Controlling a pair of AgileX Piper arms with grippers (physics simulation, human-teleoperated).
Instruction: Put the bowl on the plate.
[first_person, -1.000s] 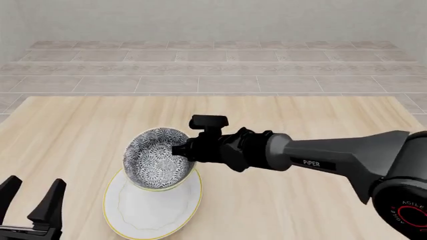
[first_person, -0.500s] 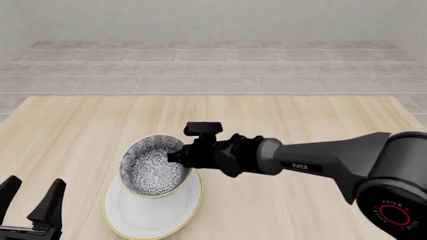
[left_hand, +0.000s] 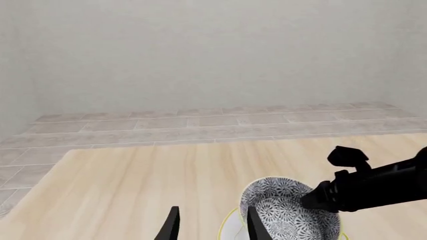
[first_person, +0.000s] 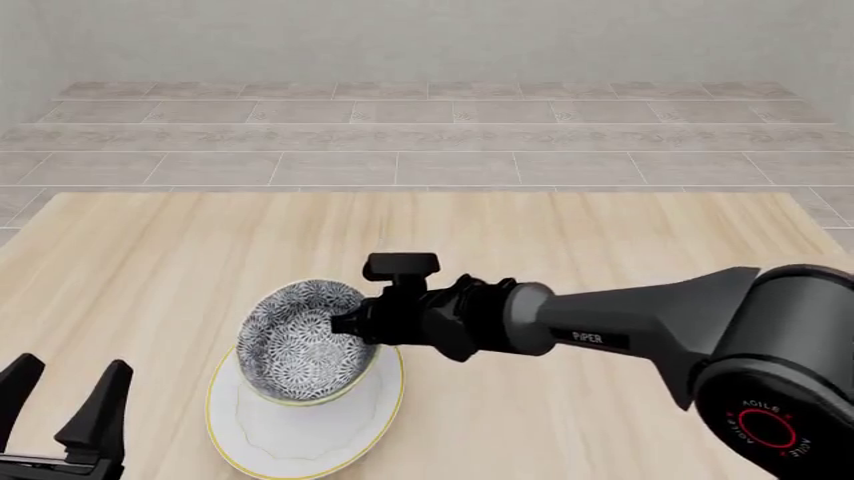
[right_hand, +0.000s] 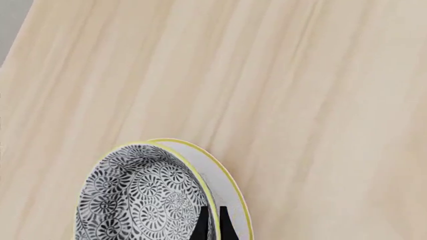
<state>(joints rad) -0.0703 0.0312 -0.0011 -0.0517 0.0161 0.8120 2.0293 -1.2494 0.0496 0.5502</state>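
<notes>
- Pale wood planking forms the table (first_person: 641, 240), with grey tiled floor (first_person: 427, 140) and a plain light wall (left_hand: 213, 55) beyond its far edge.
- The plate (first_person: 287, 440) lies flat on the near-left part of the table, white with a thin yellow rim line.
- The bowl (first_person: 300, 340) sits over the plate's far half, tilted so that its patterned inside faces the front camera; whether its foot touches the plate cannot be told.
- The right gripper (first_person: 350, 322) reaches in from the right with its arm nearly level, and its fingers are clamped on the bowl's right-hand rim.
- In the right wrist view the two dark fingertips (right_hand: 202, 225) pinch the yellowish rim, one inside and one outside the wall, with the plate's edge showing just past the bowl.
- The left gripper (first_person: 60, 395) stands at the near-left corner, well apart from the plate, its fingers spread and holding nothing.
- From the left wrist view the bowl appears just behind one of those fingers (left_hand: 257, 225).
</notes>
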